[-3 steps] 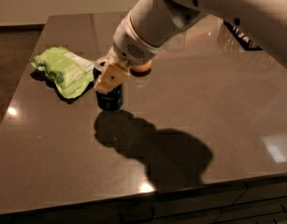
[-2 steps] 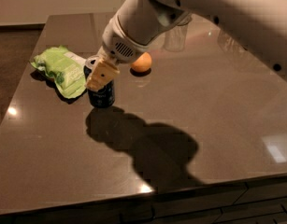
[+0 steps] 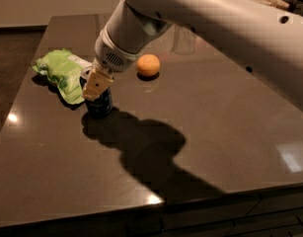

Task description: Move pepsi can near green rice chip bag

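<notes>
Your gripper (image 3: pixel 95 85) sits low over the table (image 3: pixel 225 132), left of centre, its arm coming in from the upper right. It is clamped on the pepsi can (image 3: pixel 101 106); one tan finger (image 3: pixel 97 83) lies across the can's upper part. The can stands upright on the table directly under the gripper. The green rice chip bag (image 3: pixel 58 70) lies flat just left of the gripper, its edge beside the can. An orange (image 3: pixel 148 65) sits to the gripper's right, a little behind and apart from it.
</notes>
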Tool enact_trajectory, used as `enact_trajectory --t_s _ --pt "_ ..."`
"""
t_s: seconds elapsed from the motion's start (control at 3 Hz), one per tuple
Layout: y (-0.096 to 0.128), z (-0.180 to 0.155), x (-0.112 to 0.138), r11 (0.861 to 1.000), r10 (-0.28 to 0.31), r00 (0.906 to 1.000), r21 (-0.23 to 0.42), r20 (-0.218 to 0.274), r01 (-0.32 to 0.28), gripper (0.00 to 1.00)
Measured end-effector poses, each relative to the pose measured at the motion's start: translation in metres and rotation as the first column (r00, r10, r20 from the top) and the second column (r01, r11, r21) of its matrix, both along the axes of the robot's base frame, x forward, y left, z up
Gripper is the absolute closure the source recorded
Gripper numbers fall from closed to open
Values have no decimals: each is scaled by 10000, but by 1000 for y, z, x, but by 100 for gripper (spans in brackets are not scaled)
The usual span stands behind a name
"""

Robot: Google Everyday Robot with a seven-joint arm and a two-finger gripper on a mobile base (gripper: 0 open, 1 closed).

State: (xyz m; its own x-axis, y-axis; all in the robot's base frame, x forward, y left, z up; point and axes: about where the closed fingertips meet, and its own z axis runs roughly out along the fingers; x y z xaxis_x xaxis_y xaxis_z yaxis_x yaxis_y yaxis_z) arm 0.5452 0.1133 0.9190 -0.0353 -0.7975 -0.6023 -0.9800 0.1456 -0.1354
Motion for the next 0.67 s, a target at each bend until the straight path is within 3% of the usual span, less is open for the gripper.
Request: enact_trajectory --t_s 0.33,0.67 --pt "8 -2 6 10000 -56 10000 39 36 56 82" --pt "13 -3 12 9999 -141 9999 52 49 140 58"
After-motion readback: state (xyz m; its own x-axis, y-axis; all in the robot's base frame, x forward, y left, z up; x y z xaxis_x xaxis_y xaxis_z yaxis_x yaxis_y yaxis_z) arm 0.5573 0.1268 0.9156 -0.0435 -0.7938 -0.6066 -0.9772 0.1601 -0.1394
